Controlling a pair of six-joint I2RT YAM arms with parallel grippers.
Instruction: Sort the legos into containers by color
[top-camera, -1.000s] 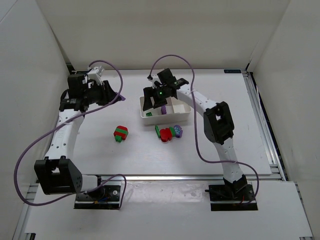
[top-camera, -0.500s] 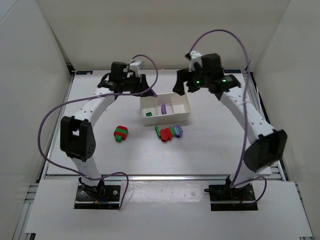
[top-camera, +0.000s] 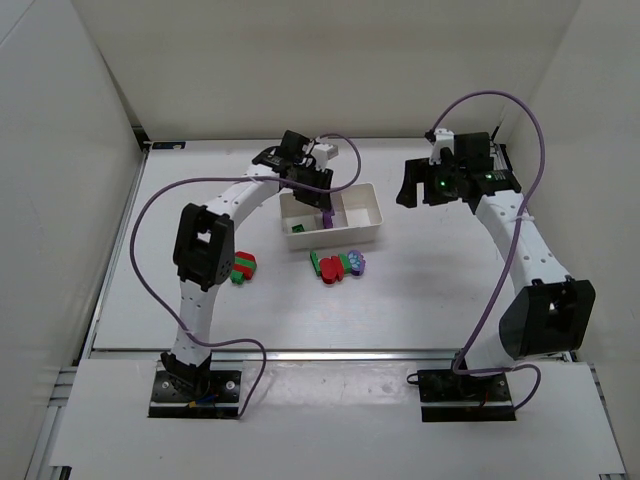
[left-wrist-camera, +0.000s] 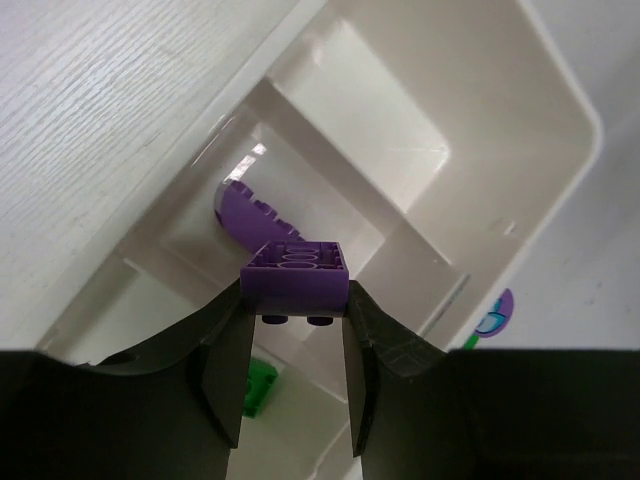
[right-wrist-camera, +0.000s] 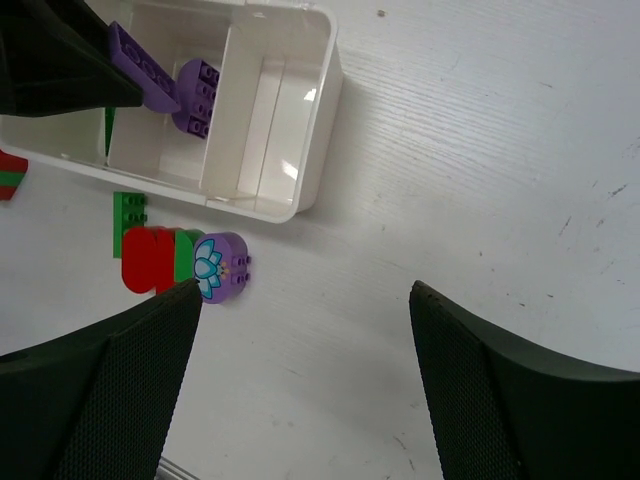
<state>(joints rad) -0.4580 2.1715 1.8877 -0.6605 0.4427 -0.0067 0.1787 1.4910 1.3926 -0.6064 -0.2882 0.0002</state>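
The white tray (top-camera: 368, 214) has three compartments. My left gripper (left-wrist-camera: 293, 302) hangs over its middle compartment, shut on a purple lego (left-wrist-camera: 295, 270). Below it, a second purple lego (left-wrist-camera: 238, 208) lies in that compartment, and a green lego (left-wrist-camera: 258, 388) lies in the end one. In the top view the left gripper (top-camera: 322, 203) is above the tray's left half. My right gripper (right-wrist-camera: 305, 300) is open and empty over bare table to the right of the tray (right-wrist-camera: 300, 120). A green, red and purple stack (right-wrist-camera: 170, 262) lies in front of the tray.
A red and green stack (top-camera: 241, 266) lies on the table left of the tray's front. The stack with the purple flower piece (top-camera: 338, 265) sits just in front of the tray. White walls close in the table at the back and sides.
The right gripper has swung away to the right. The left gripper has swept from the back left to above the tray.
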